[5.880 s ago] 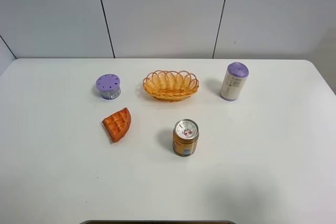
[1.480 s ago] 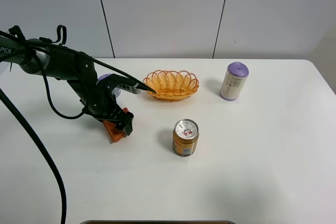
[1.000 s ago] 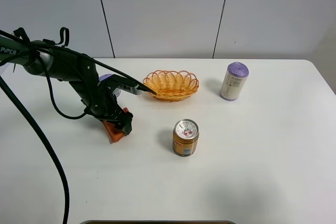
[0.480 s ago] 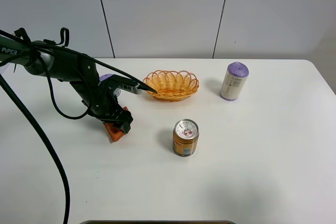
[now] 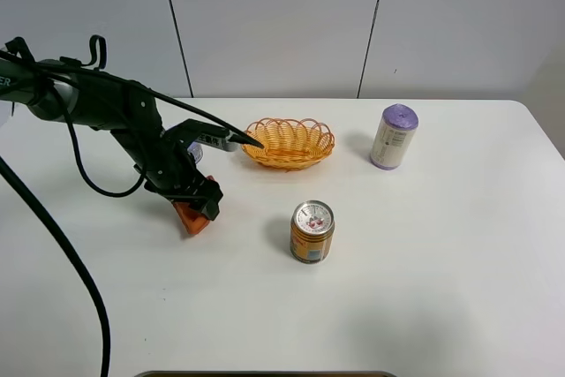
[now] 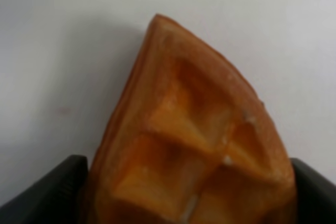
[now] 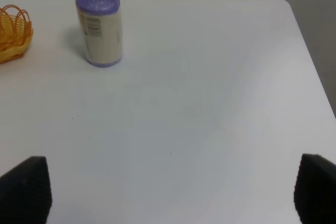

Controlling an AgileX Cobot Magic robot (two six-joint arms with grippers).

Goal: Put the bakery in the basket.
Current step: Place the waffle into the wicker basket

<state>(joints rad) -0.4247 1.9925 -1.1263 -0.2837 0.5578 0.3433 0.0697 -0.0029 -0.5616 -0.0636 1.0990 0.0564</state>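
The bakery (image 5: pixel 189 217), an orange-brown waffle wedge, is on the white table left of centre. My left gripper (image 5: pixel 202 202) is down over it and shut on it, so only its lower tip shows in the exterior view. In the left wrist view the waffle (image 6: pixel 189 145) fills the space between the two dark fingertips (image 6: pixel 52 187). The orange-yellow woven basket (image 5: pixel 288 143) stands behind and to the right, empty; its edge shows in the right wrist view (image 7: pixel 13 38). My right gripper (image 7: pixel 169 188) is open over bare table and is out of the exterior view.
A gold drink can (image 5: pixel 312 231) stands right of the waffle. A tall purple-capped cylinder (image 5: pixel 393 137) stands at the back right, also in the right wrist view (image 7: pixel 100 27). A short purple-lidded container (image 5: pixel 194 151) is mostly hidden behind my left arm. A black cable trails off the left.
My left arm came in over the waffle and its fingers have closed on it. In the last half second arm and waffle shifted slightly up and back.
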